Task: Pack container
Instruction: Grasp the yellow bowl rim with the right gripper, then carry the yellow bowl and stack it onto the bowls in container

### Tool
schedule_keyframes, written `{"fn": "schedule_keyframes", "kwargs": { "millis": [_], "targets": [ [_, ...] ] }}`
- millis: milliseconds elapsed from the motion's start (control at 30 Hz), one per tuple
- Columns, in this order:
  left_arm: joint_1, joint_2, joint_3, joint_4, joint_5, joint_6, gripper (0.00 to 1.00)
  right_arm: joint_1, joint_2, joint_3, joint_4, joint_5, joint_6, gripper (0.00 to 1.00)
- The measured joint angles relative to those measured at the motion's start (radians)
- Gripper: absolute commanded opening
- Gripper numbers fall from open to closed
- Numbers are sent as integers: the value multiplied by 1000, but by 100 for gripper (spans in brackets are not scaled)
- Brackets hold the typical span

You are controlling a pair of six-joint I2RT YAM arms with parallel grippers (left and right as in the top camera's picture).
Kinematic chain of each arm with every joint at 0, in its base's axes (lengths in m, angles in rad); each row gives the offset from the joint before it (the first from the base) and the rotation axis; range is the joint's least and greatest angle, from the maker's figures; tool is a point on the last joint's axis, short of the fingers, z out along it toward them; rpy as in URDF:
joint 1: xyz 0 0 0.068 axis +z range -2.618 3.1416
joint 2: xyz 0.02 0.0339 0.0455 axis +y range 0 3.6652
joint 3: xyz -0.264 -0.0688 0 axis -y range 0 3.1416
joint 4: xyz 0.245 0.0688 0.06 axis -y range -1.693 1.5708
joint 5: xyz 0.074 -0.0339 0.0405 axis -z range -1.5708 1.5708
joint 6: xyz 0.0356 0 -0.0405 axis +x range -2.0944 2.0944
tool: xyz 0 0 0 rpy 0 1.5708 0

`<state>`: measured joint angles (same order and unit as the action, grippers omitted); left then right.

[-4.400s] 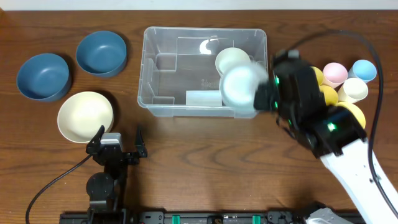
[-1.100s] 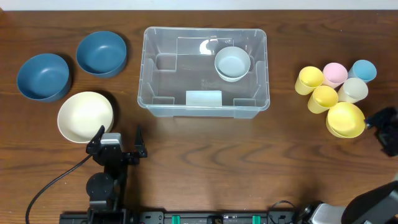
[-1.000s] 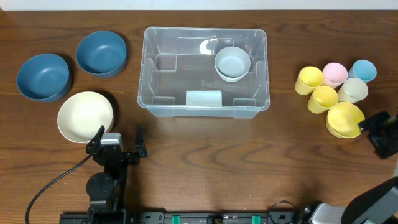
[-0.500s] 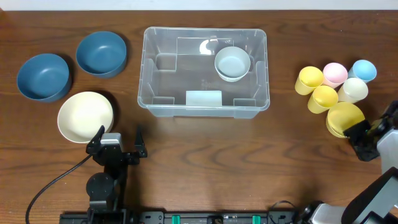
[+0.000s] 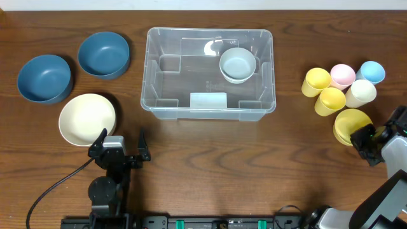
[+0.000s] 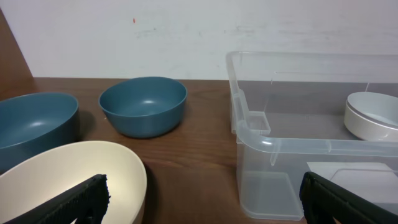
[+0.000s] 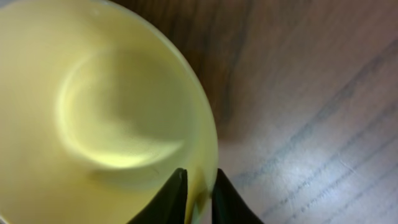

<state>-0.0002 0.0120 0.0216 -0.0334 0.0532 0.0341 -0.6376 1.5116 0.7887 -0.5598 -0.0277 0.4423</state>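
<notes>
Overhead: the left arm sits folded at the near edge of the bench (image 5: 210,172), and the left gripper (image 5: 121,144) has its fingers spread wide, holding nothing. It is beside a cream bowl (image 5: 87,119), with the container (image 5: 145,71) farther in and to its right. The right arm reaches in from the near right corner, and the right gripper (image 5: 364,138) is at the near edge of a yellow bowl (image 5: 350,122), well apart from the container. A white bowl (image 5: 238,65) lies in the container's far right part.

Left wrist: the left gripper (image 6: 202,191) is released. The container (image 6: 280,146) stands right of centre and two blue bowls (image 6: 143,106) left.

Right wrist: only here does the closing grip show. The right gripper (image 7: 199,175) straddles the yellow bowl (image 7: 106,106)'s rim, still closing on it.
</notes>
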Motion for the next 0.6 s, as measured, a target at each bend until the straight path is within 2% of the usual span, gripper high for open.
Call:
{"fn": "schedule_keyframes", "kwargs": {
  "millis": [167, 400, 533, 600],
  "targets": [
    [0, 0, 0, 0, 0, 0, 98, 0, -2, 0, -43, -6, -4, 1],
    [0, 0, 0, 0, 0, 0, 98, 28, -19, 3, -160, -30, -18, 1],
    [0, 0, 0, 0, 0, 0, 98, 127, -27, 3, -226, -49, -43, 1],
    [0, 0, 0, 0, 0, 0, 98, 220, -34, 3, -253, -55, -53, 1]
  ]
}}
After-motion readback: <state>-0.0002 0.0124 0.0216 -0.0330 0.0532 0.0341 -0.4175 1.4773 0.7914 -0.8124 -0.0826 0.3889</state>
